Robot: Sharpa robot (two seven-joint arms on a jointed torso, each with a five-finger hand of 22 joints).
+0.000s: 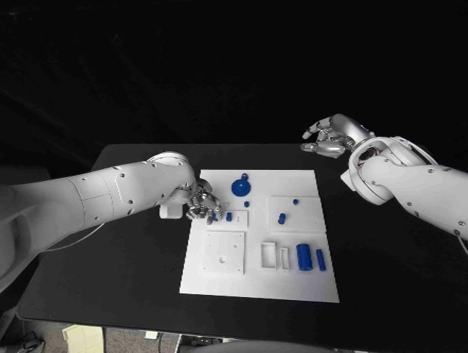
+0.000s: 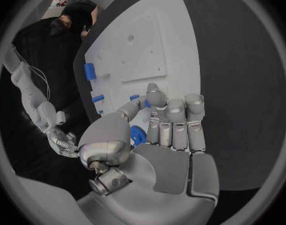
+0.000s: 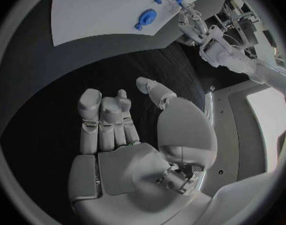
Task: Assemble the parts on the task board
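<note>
The white task board (image 1: 257,283) lies mid-table. On it are a blue round part (image 1: 240,187), a blue peg (image 1: 229,216) in a small white plate, a blue piece (image 1: 281,218), and two blue cylinders (image 1: 305,257) (image 1: 320,258) near the front right. My left hand (image 1: 201,204) hovers at the board's left edge, pinching a small blue part (image 2: 145,103) between thumb and fingertip. Behind its thumb sits the round part (image 2: 138,134). My right hand (image 1: 333,137) is raised beyond the board's far right corner, fingers loosely bent, holding nothing. Its own palm (image 3: 127,150) faces the board (image 3: 99,10).
A raised square plate with holes (image 1: 223,254) and a slotted white block (image 1: 269,254) stand on the board's near half. Black tabletop (image 1: 106,279) surrounds the board on every side. A person stands past the table at the rim of the left wrist view.
</note>
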